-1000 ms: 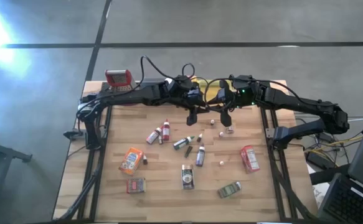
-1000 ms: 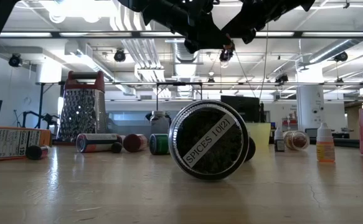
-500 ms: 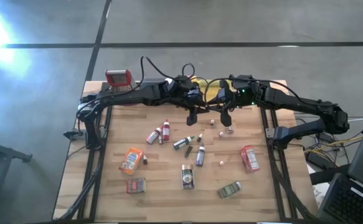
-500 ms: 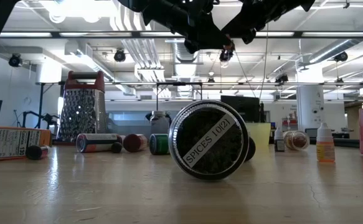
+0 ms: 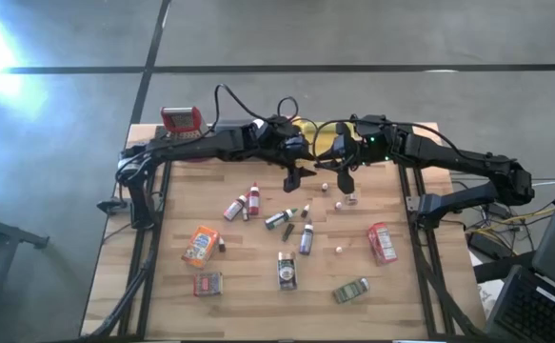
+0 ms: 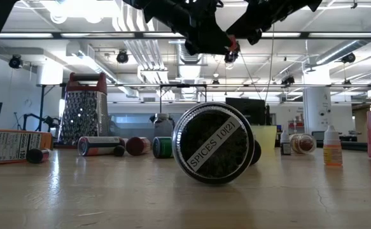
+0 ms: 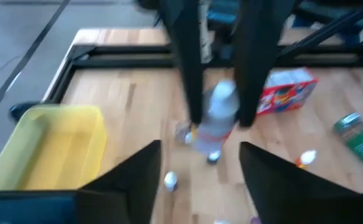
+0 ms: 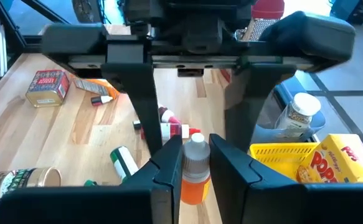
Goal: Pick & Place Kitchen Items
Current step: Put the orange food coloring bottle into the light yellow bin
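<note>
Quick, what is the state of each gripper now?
Left gripper: open, holding nothing; a small clear bottle shows beyond its fingers.
Right gripper: shut on a small orange dropper bottle.

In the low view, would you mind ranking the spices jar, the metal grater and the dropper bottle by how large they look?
1. Spices jar, largest, though it lies nearest the camera, which inflates it.
2. Metal grater, farther back, so its true size may be greater.
3. Dropper bottle, clearly smallest.
</note>
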Controlling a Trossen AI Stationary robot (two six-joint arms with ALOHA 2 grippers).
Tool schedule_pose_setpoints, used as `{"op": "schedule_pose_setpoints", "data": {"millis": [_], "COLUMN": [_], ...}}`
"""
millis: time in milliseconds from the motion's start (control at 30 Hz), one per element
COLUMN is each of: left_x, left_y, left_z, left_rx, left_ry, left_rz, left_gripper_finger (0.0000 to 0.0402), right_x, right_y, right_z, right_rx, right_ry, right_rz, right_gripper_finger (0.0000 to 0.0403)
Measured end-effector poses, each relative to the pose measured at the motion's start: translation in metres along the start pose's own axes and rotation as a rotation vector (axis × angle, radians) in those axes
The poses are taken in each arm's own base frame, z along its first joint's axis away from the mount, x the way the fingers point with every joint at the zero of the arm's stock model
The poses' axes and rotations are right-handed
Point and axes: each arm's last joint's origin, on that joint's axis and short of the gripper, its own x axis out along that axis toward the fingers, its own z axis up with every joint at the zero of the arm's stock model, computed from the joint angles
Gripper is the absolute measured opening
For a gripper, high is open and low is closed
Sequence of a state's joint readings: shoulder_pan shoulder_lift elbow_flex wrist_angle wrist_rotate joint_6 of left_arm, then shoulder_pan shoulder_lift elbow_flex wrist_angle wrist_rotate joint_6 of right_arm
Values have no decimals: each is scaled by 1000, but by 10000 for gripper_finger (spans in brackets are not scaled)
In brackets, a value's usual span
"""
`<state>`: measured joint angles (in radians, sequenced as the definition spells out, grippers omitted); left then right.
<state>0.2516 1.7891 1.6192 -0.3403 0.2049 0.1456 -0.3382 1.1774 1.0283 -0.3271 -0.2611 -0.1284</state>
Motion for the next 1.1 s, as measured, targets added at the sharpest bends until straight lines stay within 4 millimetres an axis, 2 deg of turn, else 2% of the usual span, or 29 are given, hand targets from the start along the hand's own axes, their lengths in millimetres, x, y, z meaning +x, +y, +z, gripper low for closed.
{"op": "schedule_pose_setpoints", "data": {"millis": [100, 200, 400, 533, 733, 933, 1100], "left_x": [-8, -22, -54, -70, -91, -116, -139], "left_y": [1, 2, 0, -3, -10, -19, -27], "left_z": [-2, -2, -5, -10, -34, -64, -83], "left_rx": [-9, 7, -3, -17, -57, -81, -83], "left_ry": [59, 110, 225, 221, 83, -113, -264], "left_rz": [41, 85, 203, 231, 268, 308, 325], "left_gripper_finger": [264, 278, 270, 263, 261, 261, 261], "right_x": [-2, -7, -23, -33, -39, -37, -35], "right_y": [1, 1, -5, -16, -35, -52, -64], "right_z": [-1, -2, -4, -9, -17, -24, -32], "right_rx": [6, 8, 29, 55, 91, 97, 111], "right_ry": [13, 24, 29, 18, 9, -43, -93], "right_rz": [1, -1, -44, -98, -182, -252, -298], "right_gripper_finger": [63, 69, 60, 59, 69, 57, 65]}}
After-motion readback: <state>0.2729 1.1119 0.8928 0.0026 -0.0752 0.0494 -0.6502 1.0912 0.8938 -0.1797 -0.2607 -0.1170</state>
